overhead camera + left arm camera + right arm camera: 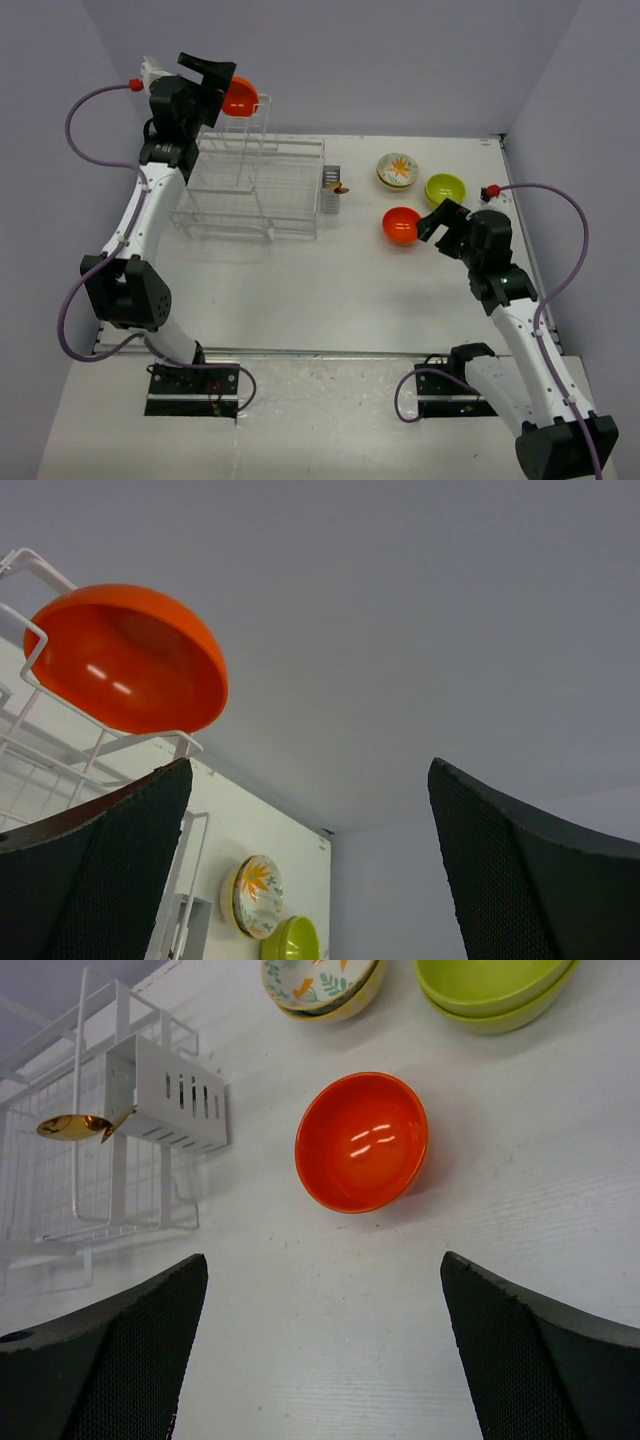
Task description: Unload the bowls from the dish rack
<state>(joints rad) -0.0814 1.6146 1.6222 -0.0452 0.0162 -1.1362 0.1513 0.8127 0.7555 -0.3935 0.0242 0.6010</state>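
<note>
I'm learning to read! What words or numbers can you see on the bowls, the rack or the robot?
No words, numbers or signs can be read anywhere.
The flower bowl shows only painted leaves and petals, no letters.
The orange bowl on the table, the other orange bowl atop the dish rack, the green bowls and the grey caddy are plain.

Right wrist view: flowered bowl (320, 985) and green bowl (495, 990) cut by the top edge, rack (60, 1160) cut at left. Left wrist view: green bowl clipped at the bottom. Overhead: orange bowl (241, 97) on the rack tower partly behind the left gripper (220, 82). Gold item (339, 187) in the caddy (331, 192) looks like a spoon.
</note>
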